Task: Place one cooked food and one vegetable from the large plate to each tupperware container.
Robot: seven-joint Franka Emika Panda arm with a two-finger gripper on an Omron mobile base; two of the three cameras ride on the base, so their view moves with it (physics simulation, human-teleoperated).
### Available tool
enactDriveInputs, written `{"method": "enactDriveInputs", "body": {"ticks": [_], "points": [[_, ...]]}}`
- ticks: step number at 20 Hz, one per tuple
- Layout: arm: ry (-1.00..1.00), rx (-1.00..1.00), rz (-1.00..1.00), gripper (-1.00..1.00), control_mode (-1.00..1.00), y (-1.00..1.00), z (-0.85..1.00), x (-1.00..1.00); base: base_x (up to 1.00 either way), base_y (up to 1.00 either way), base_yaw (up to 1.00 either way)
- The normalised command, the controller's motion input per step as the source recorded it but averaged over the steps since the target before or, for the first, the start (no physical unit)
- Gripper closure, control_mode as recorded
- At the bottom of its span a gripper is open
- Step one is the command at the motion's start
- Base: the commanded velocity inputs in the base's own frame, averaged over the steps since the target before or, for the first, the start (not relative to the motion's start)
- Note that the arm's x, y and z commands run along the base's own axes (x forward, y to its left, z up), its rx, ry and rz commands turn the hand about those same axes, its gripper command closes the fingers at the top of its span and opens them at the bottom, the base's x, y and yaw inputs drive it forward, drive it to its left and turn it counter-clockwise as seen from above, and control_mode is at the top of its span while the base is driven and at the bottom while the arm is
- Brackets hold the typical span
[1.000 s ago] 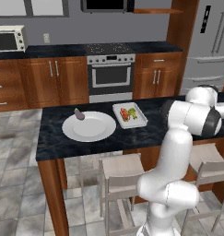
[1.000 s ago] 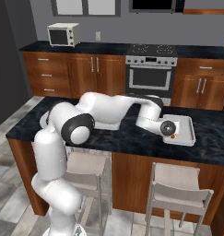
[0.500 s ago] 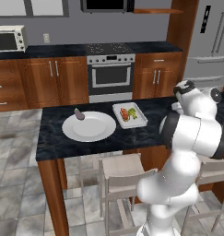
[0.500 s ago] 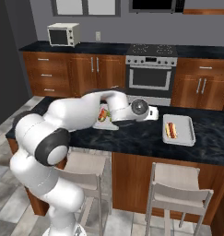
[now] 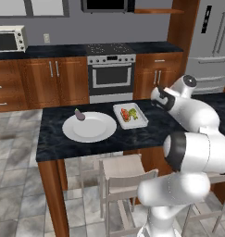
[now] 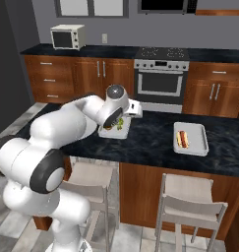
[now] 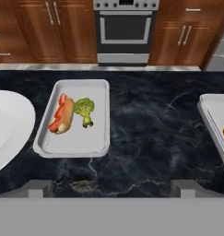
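The large plate [image 5: 93,129] lies at the left of the island counter with a small purple eggplant [image 5: 79,115] on its far rim. Right of it sits one tupperware container [image 7: 92,136] holding a hot dog [image 7: 61,116] and a broccoli floret [image 7: 85,109]. A second tupperware container [image 6: 197,142] lies further right with a hot dog [image 6: 181,140] in it. My gripper [image 7: 112,189] hovers open above the dark counter between the two containers, nearer the left one, with nothing between its fingers. The plate's edge [image 7: 7,124] shows at the left of the hand view.
The island counter [image 5: 53,143] has dark marble and a near edge with two stools [image 5: 128,173] below it. Behind it across the floor stand wooden cabinets, an oven [image 5: 111,74], a microwave [image 5: 9,39] and a fridge [image 5: 213,41].
My arm has swung left from above the right container to the counter beside the left container. The gripper stays open and empty. The foods have not moved.
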Motion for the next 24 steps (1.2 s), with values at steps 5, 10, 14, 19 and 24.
{"method": "enactDriveInputs", "body": {"ticks": [5,10,14,19,24], "points": [[0.03,0.00,0.00,-1.00,-1.00,0.92,-0.03,0.01,0.00,0.00,0.00],[0.03,0.00,0.00,-1.00,-1.00,1.00,-0.11,0.00,0.00,0.00,0.00],[0.01,0.00,0.00,-1.00,-1.00,1.00,-0.15,0.00,0.00,0.00,0.00],[0.02,0.00,0.01,-1.00,-1.00,0.99,-0.23,0.00,0.00,0.00,0.00],[0.02,0.01,0.05,-1.00,-1.00,0.60,-0.10,0.16,0.00,0.00,0.00]]}}
